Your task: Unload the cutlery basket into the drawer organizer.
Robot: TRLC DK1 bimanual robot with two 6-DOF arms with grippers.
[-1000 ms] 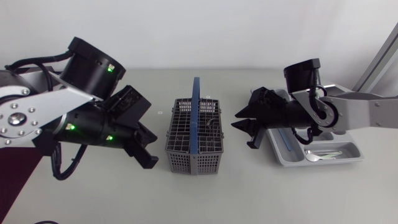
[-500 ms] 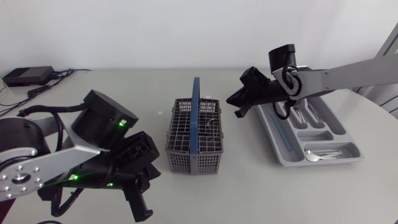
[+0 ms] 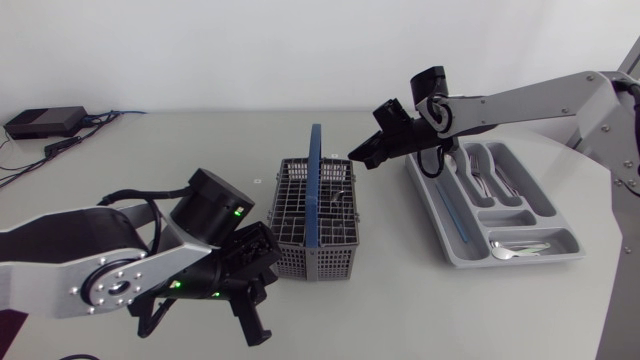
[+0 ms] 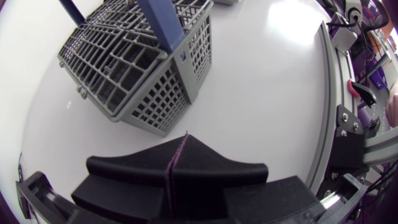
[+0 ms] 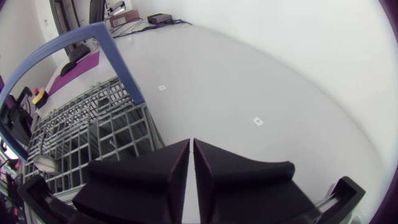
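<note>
The grey cutlery basket (image 3: 312,222) with its blue handle (image 3: 315,180) stands mid-table. A piece of cutlery (image 3: 341,181) shows in its far right cells; the right wrist view shows a spoon bowl (image 5: 46,163) inside the basket (image 5: 93,134). The grey drawer organizer (image 3: 440,205) lies to the right, holding several forks and spoons (image 3: 484,176) and one spoon (image 3: 514,248). My right gripper (image 3: 356,158) hovers shut and empty by the basket's far right corner (image 5: 191,147). My left gripper (image 3: 255,332) is shut and empty, low at the front left, pointing at the basket (image 4: 140,65) from nearby (image 4: 178,152).
A black box (image 3: 45,122) with cables sits at the far left back. A thin blue item (image 3: 457,218) lies in the organizer's long compartment. My bulky left arm (image 3: 150,265) fills the front left of the table.
My left arm has swung down toward the table's front. My right arm has moved from the organizer to the basket's far right corner, and its fingers have shut.
</note>
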